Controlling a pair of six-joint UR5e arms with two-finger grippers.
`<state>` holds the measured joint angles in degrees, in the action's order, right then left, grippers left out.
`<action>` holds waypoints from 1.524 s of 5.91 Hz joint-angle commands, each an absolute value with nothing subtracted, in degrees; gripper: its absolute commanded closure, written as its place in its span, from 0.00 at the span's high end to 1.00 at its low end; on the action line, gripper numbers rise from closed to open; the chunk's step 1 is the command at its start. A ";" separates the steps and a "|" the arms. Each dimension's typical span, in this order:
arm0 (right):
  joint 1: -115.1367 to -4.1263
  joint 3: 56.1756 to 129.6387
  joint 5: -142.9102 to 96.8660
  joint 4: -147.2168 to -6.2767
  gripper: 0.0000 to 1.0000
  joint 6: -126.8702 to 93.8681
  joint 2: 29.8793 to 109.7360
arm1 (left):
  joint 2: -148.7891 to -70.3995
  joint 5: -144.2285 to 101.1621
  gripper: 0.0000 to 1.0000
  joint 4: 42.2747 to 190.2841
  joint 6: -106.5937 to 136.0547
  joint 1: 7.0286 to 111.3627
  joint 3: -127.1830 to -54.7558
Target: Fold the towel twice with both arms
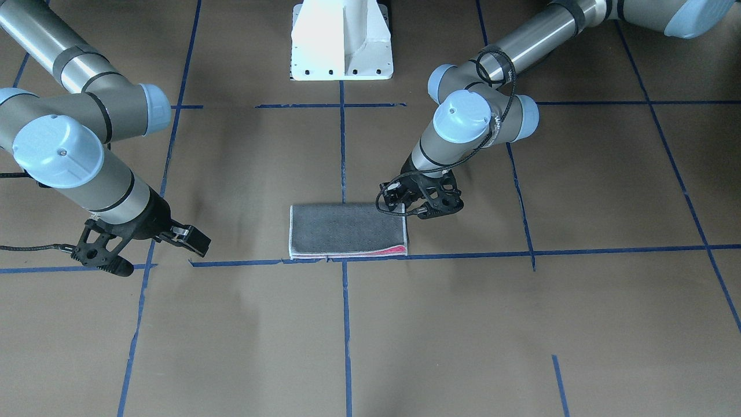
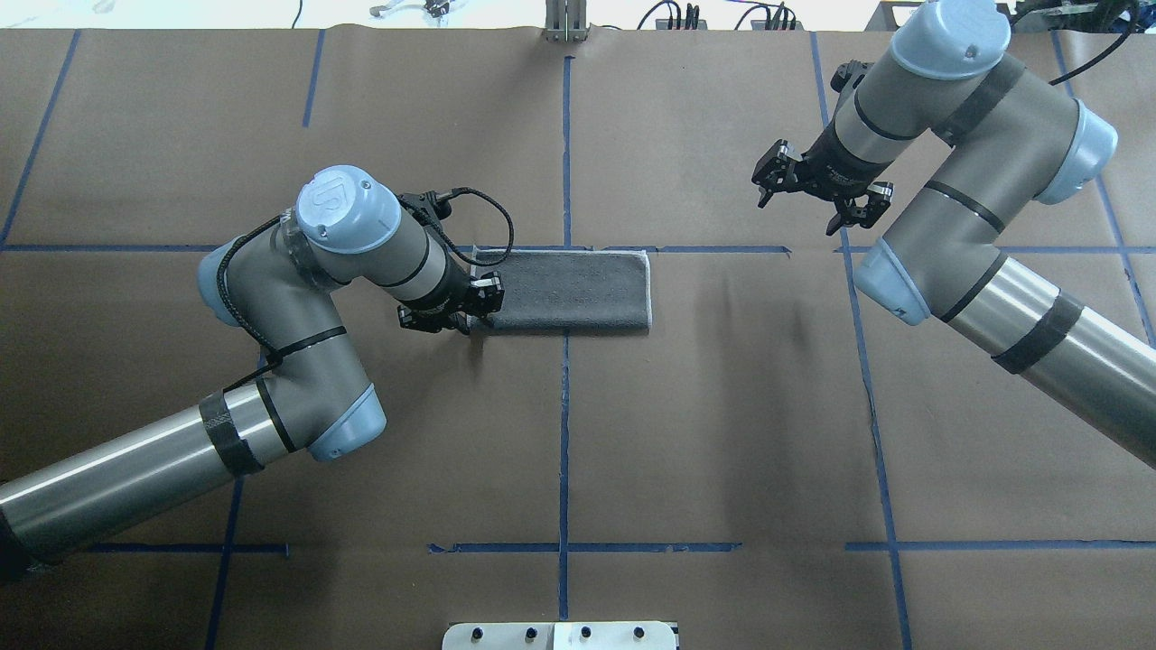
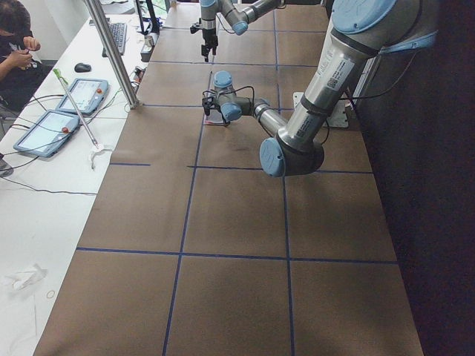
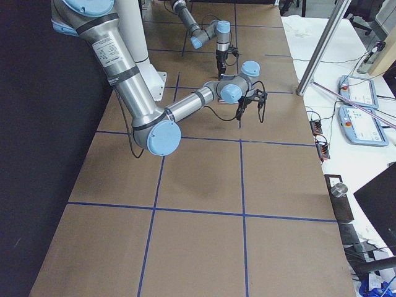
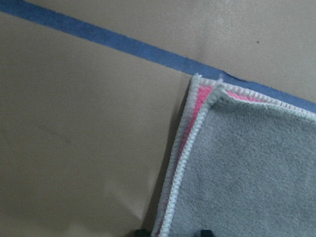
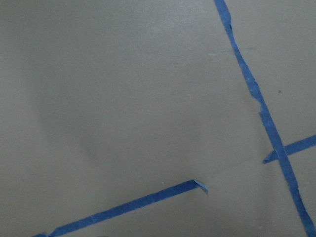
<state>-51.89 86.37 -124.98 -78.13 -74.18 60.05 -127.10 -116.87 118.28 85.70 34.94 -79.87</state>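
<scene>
The towel lies folded once into a rectangle, grey face up, with a pink strip showing at one edge. It also shows in the overhead view. My left gripper is down at the towel's left short end; it also shows in the front view. In the left wrist view the towel's corner lies flat, and two dark fingertips straddle its stitched edge with a gap between them. They do not grip the cloth yet. My right gripper is open and empty, raised, far to the towel's right.
Brown paper with blue tape lines covers the table. The white pedestal block stands at the robot's side of the table. An operator, tablets and cables are on a white side table beyond the far edge.
</scene>
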 commanded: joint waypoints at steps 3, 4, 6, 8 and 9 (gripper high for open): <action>-51.94 86.48 -124.98 -78.13 1.00 -74.18 60.03 | -127.53 -116.72 0.00 118.30 85.61 34.89 -79.89; -52.03 86.48 -124.98 -78.13 1.00 -74.18 60.12 | -127.79 -116.89 0.00 118.21 85.61 35.15 -80.07; -52.29 86.40 -124.98 -78.22 1.00 -74.18 60.20 | -129.97 -117.25 0.00 113.15 84.91 36.29 -80.51; -52.99 86.40 -125.07 -78.31 1.00 -73.48 60.29 | -136.81 -116.90 0.00 98.86 77.12 36.83 -81.12; -53.87 86.40 -126.37 -78.40 1.00 -72.08 60.73 | -137.89 -116.63 0.00 97.75 76.73 36.91 -81.04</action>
